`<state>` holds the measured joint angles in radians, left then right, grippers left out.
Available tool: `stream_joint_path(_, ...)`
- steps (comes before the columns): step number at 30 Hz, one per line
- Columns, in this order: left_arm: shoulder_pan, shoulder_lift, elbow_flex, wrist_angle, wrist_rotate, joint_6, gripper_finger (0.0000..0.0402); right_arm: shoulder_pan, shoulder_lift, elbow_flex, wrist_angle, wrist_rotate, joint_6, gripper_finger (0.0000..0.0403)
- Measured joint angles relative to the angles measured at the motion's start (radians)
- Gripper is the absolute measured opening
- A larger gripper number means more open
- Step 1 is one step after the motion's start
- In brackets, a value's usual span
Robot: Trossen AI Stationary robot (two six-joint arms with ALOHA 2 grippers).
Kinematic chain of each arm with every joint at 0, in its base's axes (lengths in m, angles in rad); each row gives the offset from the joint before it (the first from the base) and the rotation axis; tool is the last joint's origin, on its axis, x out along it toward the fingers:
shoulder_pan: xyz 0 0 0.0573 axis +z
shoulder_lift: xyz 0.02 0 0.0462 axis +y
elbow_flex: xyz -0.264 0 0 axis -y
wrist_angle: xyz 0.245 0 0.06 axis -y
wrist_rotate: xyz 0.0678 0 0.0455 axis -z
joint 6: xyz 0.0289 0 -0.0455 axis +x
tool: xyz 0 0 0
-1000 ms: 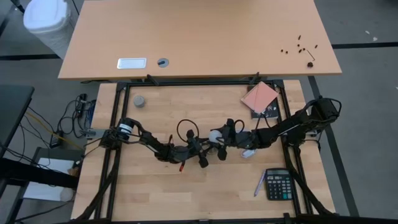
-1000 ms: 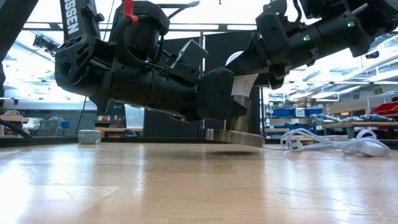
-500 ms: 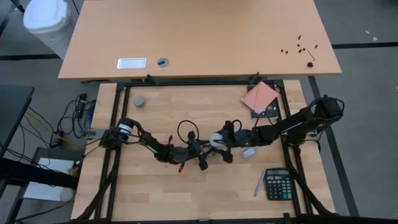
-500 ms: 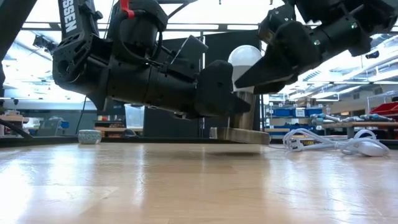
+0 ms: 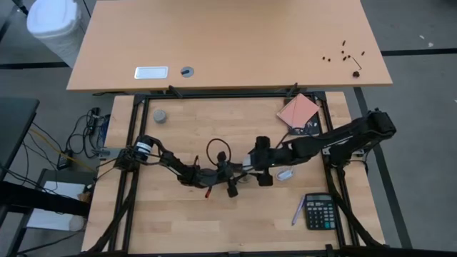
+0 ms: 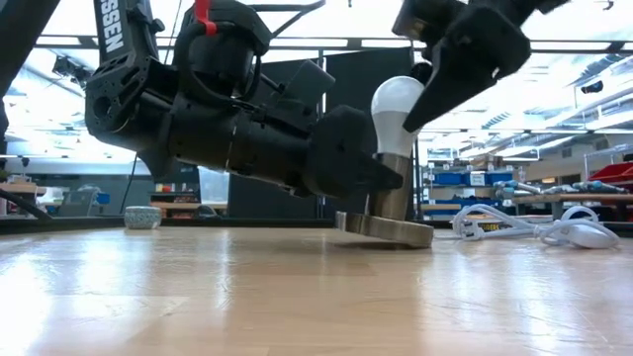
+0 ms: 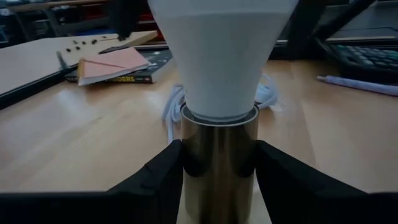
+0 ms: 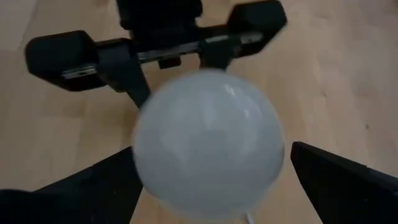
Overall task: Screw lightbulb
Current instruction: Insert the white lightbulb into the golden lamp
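Note:
The white lightbulb (image 6: 397, 107) stands base-down in the upright tube (image 7: 219, 155) of a metallic socket with a round base disc (image 6: 388, 229). The socket sits near the middle of the table and tilts a little. My left gripper (image 6: 381, 180) comes in low from the table's left and is shut on the tube. My right gripper (image 6: 427, 97) hangs open over the bulb (image 8: 208, 146), a finger (image 8: 336, 180) standing off each side of the rounded head. In the high view the right gripper (image 5: 262, 165) covers most of the bulb. My left gripper pinches the socket's upright metal tube (image 7: 217, 180) between its two fingers (image 7: 163, 177), just below the bulb's neck. The fingers come nearly level from the table's left and lie across the tube. The socket stands slightly tilted, its base disc (image 6: 415, 235) low at the table.
The socket's white cord (image 6: 524, 225) lies coiled to the right of it. A calculator (image 5: 321, 212) and a pen (image 5: 297, 211) lie at the near right, a pink booklet (image 5: 298, 112) at the far right, and a small grey cap (image 5: 160, 116) at the far left.
My right gripper, a second ago closed round the bulb's head, has opened and let go, turning about its own axis. The bulb stays standing in the socket, which my left gripper keeps holding.

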<state>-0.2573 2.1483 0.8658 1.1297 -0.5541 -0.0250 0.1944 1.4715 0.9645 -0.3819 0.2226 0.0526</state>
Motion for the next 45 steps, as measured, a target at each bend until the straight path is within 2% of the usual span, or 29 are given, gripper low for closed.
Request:
stream_joint_path(7, 0.0, 0.0, 0.0, 0.001, 0.01, 0.003, 0.0184, 0.0, 0.166, 0.235, -0.257, -0.086, -0.049, 0.0394)
stream_joint_path(12, 0.0, 0.001, 0.0, 0.001, 0.019, 0.016, 0.0184, -0.007, 0.289, 0.4, -0.432, -0.087, -0.082, 0.0394)
stream_joint_path(15, -0.001, 0.001, 0.0, 0.002, 0.018, 0.001, 0.0184, -0.009, 0.33, 0.449, -0.488, -0.087, -0.102, 0.0394)
stream_joint_path(21, -0.001, 0.002, 0.0, 0.0, 0.029, -0.005, 0.0184, -0.009, 0.343, 0.456, -0.482, -0.086, -0.155, 0.0385)
stream_joint_path(30, -0.001, 0.002, 0.0, 0.003, 0.036, -0.005, 0.0184, -0.009, 0.327, 0.456, -0.502, -0.069, -0.254, 0.0346)
stream_joint_path(45, -0.001, 0.002, 0.0, 0.002, 0.036, -0.006, 0.0184, -0.014, 0.327, 0.456, -0.515, -0.069, -0.23, 0.0274)
